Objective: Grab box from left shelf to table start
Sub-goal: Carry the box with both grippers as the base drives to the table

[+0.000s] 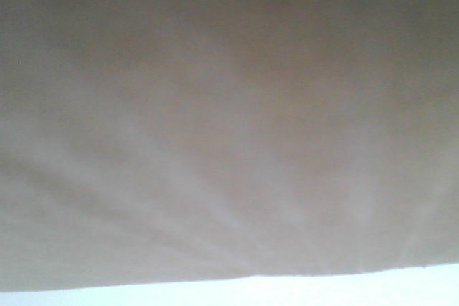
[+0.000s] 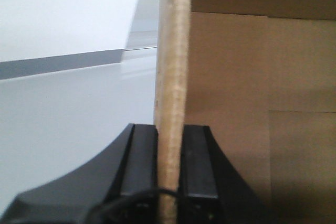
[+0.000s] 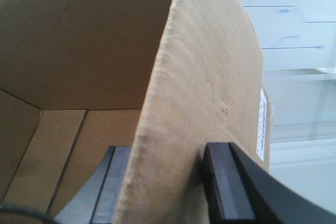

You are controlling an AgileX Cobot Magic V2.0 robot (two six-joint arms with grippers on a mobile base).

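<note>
Nearest, in the left wrist view: left claw (image 2: 169, 135) clamped over the top edge of one upright side of the box (image 2: 236, 77), with black fingers (image 2: 142, 150) pressed to both faces. Same on the other side: right claw (image 3: 165, 153) closed on the opposite side, card pinched between the pads.

Looks light for its size: open top, and nothing lying on the part of the floor in view. Seems stiff across a flat panel, but the thin sides would probably bow or tear if squeezed hard or pulled apart. Best taken as here, deep over the rim on two facing sides, and kept level with both claws moving together. Dry, matt card, so unlikely to slip. Nothing fragile about it.

Further in: plain brown corrugated card with a rough cut edge and floor flaps meeting at a seam. Carries a small white label (image 3: 261, 124) on the outer face of the right side. Shows no black printed panel from these angles.

From the front, only a blurred grey-brown surface (image 1: 229, 120) across nearly the whole view, probably the box right up against the lens. Below it, a pale strip of table (image 1: 358, 292). Cannot tell whether resting there or hanging just above.
</note>
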